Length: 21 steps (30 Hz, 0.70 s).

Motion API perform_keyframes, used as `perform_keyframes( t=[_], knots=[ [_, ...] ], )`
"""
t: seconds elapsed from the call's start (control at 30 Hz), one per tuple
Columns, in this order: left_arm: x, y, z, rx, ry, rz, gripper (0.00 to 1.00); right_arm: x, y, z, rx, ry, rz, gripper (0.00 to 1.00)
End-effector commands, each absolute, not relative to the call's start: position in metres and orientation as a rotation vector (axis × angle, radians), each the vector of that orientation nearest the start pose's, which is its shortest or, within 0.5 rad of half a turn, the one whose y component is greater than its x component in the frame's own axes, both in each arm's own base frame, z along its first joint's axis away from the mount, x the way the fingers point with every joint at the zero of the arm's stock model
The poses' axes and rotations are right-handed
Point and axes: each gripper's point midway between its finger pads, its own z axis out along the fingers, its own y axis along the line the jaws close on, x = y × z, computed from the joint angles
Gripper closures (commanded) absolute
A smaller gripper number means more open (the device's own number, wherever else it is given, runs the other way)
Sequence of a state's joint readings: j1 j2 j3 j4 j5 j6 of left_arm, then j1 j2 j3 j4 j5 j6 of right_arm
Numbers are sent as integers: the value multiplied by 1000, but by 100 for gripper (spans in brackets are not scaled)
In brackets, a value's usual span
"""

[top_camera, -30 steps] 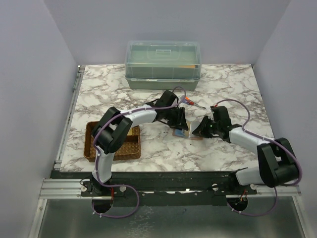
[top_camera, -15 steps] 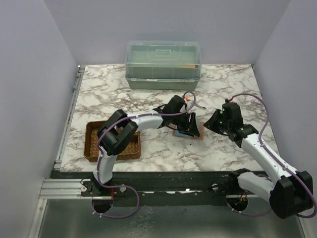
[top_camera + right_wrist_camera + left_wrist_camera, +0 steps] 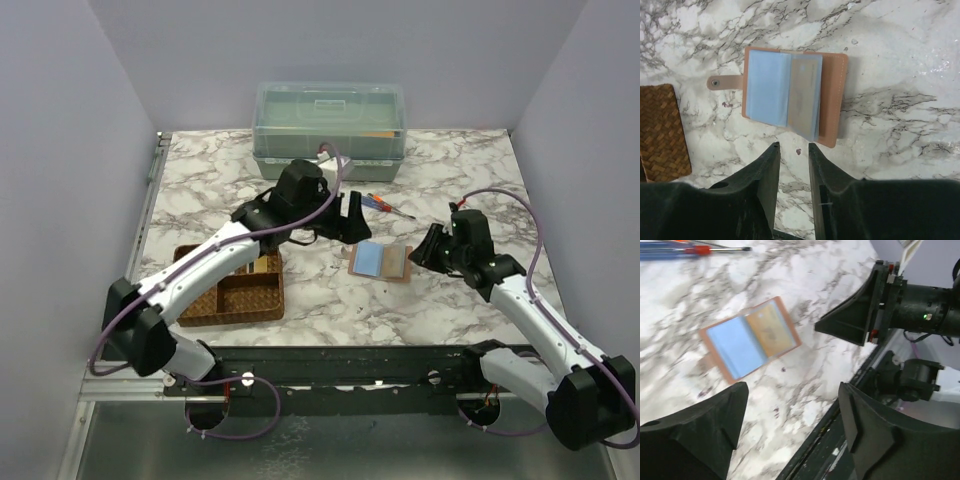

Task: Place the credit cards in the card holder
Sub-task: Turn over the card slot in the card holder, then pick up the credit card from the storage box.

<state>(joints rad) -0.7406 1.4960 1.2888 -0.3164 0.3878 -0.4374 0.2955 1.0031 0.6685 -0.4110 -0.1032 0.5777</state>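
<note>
Pinkish-tan card holder (image 3: 832,100) lies unfolded on our marble table (image 3: 890,50), a light blue card (image 3: 767,87) tucked inside. Our left pincer (image 3: 791,387) hangs spread wide, empty; our right pincer (image 3: 792,146) is slightly parted, empty.

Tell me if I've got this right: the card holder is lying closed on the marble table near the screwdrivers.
No, the card holder lies open, not closed, on the marble table near the screwdrivers; the right wrist view shows it.
</note>
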Motion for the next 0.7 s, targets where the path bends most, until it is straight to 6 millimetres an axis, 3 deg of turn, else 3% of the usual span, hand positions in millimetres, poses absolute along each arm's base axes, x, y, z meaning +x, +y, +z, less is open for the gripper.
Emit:
perform_keyframes(
  t=[0.0, 0.2, 0.33, 0.5, 0.67],
  knots=[
    [260, -262, 217, 456, 2317, -590, 19, 254, 132, 120, 165, 2357, 615, 67],
    [257, -146, 212, 148, 2386, -100, 15, 252, 136, 117, 120, 2345, 646, 66],
    [260, -82, 200, -45, 2417, 146, 15, 251, 139, 120, 98, 2323, 667, 65],
    [262, -40, 173, -122, 2476, 434, 15, 249, 141, 122, 82, 2313, 687, 64],
    [272, -36, 151, -133, 2526, 483, 24, 248, 142, 124, 68, 2303, 697, 64]
  ],
)
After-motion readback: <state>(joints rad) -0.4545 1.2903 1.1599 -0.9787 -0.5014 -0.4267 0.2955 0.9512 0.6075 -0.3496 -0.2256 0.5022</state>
